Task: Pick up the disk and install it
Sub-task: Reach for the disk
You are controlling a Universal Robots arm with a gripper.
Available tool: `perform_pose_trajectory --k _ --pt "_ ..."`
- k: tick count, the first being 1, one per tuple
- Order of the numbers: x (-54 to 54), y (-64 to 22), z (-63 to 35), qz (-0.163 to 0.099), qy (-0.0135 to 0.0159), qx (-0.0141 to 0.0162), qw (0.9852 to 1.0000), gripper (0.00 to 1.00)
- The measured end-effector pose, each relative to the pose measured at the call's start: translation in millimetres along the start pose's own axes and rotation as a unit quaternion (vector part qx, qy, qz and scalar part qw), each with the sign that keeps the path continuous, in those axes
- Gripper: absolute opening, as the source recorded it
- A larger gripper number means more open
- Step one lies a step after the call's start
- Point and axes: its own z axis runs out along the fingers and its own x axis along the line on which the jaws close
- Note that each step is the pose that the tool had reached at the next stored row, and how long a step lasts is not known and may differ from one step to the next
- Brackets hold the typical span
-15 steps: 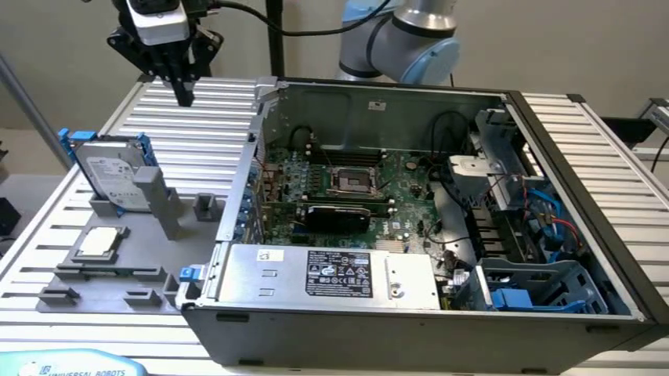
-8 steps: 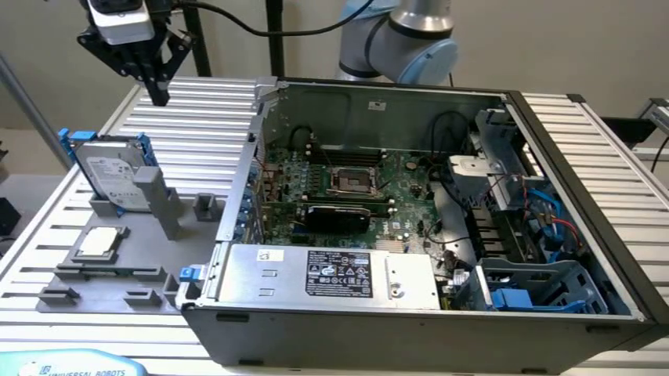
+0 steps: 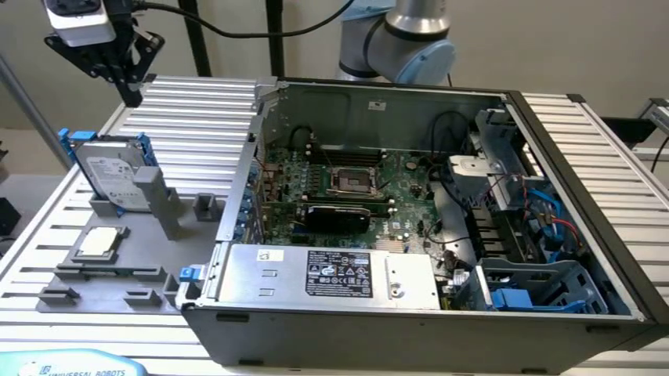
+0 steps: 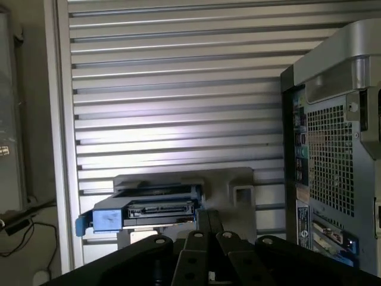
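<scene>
- Gripper [image 3: 131,94]: hanging empty, fingers pressed together, above and apart from the disk.
- Disk [image 3: 113,176]: standing upright in the grey holder [image 3: 146,262] on the table [image 3: 199,110], sitting at the exterior view's left of the open computer case [image 3: 418,333].

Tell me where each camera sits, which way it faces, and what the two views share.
Exterior view: off the arm, raised, looking down on the ribbed table, the open computer case and the disk standing in its grey holder; the arm and the shut claw show.
Wrist view: on the wrist, looking past the shut claw at the disk, the ribbed table and the computer case's rear panel.
Shared: claw, disk, ribbed table, computer case.
</scene>
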Motion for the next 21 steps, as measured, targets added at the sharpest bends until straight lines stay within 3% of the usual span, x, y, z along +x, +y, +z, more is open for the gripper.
perform_pose_trajectory --k 17,21 --pt "76.6 -5.8 7.9 0.0 0.0009 0.0002 1.0 0.11" --pt "80.1 -6.2 8.1 -0.003 0.0034 0.0032 1.0 0.11"
